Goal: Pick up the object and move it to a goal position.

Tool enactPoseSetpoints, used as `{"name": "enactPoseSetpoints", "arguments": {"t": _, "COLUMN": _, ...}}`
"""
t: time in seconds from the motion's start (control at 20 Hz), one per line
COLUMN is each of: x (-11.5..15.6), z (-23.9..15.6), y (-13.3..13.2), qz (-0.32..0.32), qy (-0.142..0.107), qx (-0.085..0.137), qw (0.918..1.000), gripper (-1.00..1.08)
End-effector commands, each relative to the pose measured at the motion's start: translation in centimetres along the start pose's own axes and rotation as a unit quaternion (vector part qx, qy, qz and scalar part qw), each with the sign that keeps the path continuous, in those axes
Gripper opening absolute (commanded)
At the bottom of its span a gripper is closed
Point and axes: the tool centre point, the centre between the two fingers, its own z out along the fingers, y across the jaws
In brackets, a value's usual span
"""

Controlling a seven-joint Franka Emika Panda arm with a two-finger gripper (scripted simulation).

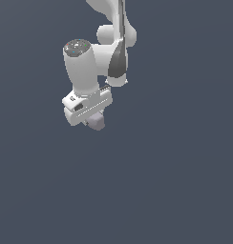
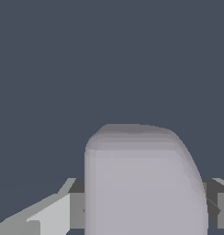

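The fingers (image 2: 77, 209) sit on either side of the object (image 2: 143, 183), clenched against its flanks with no gap showing in the wrist view, so the block is grasped between them. In the exterior view the object (image 1: 96, 122) pokes out just under the gripper (image 1: 92, 119), at the lower end of the white hand.

The object is a pale grey-lilac block, matte and plain, with a flat top face and softly rounded corners and edges. The fingers are dark grey with lighter, angular pads.

Outward from the grasp, the gripper body is boxy and white, joined to a smooth cylindrical wrist with a speckled round cap, and above that the arm (image 1: 116, 43) rises out of the exterior view's top edge.

All around is an even dark slate-blue ground with no visible edges, so the room on every side looks open.
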Motion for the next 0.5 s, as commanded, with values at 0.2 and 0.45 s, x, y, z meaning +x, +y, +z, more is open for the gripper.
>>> {"name": "enactPoseSetpoints", "arguments": {"t": 0.2, "x": -0.8, "z": -6.7, "y": 2.1, "qz": 0.0, "qy": 0.0, "qx": 0.0, "qw": 1.0, "gripper": -1.0}}
{"name": "enactPoseSetpoints", "arguments": {"t": 0.45, "x": -1.4, "z": -11.7, "y": 3.7, "qz": 0.0, "qy": 0.0, "qx": 0.0, "qw": 1.0, "gripper": -1.0}}
